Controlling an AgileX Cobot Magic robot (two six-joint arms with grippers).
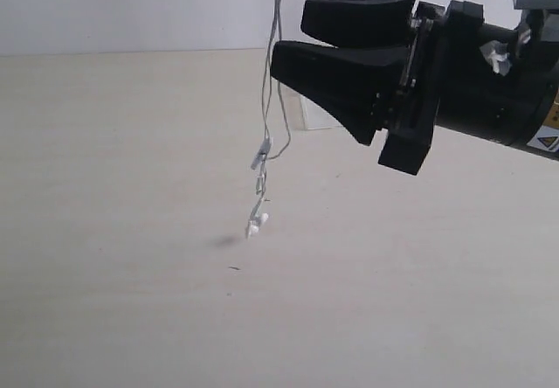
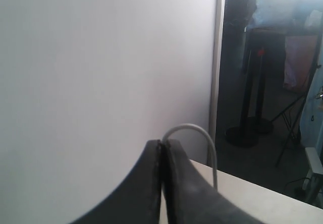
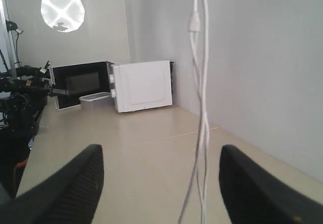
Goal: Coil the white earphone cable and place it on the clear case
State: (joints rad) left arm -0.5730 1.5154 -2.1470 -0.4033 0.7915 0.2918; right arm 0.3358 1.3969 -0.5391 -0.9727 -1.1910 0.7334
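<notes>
- Hold the white earphone cable (image 1: 261, 155) pinched in the clenched left gripper (image 2: 161, 144), strands dangling near the clear case (image 1: 316, 117), earbuds (image 1: 255, 224) off the table (image 1: 131, 301).
- Close the spread, empty right gripper (image 1: 290, 37), beside the clear case, only with both strands well between its fingers.
- Wind small even loops toward the clear case; avoid tugging against the upper pinch.
</notes>
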